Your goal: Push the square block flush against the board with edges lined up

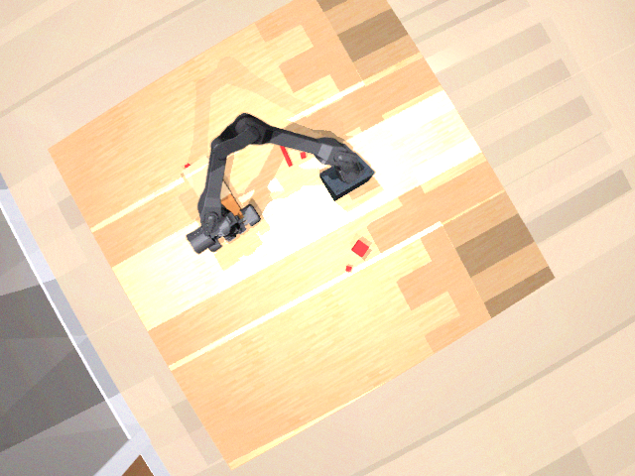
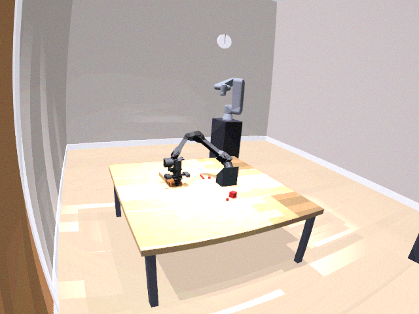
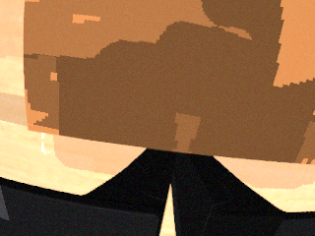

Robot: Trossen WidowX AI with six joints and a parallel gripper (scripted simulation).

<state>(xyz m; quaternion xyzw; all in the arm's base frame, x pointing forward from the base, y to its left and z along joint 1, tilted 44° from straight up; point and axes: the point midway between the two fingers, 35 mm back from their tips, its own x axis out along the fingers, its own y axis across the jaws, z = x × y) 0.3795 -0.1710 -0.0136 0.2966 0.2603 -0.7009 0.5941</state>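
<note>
The orange-brown square block [image 1: 231,204] [image 2: 170,182] [image 3: 123,93] lies flat on the table, partly covered by the hand in the top and exterior views. The pale board [image 1: 193,188] [image 2: 162,174] lies flat behind it, partly under the arm. In the top view their right sides look roughly in line. The join between them is mostly hidden, so full contact cannot be told. My gripper [image 2: 177,184] [image 3: 173,142] is shut and empty, pointing down, its tips low at the block's near side, away from the board. In the wrist view the tips meet that edge; touch is unclear.
A red bar [image 1: 286,156] [image 2: 201,176] and a small red piece [image 1: 303,155] lie between hand and arm base. A red cube [image 1: 360,248] [image 2: 232,194] and a tiny red cube [image 1: 348,268] [image 2: 227,199] lie nearer the front. Another red piece [image 1: 187,165] is by the board's far end.
</note>
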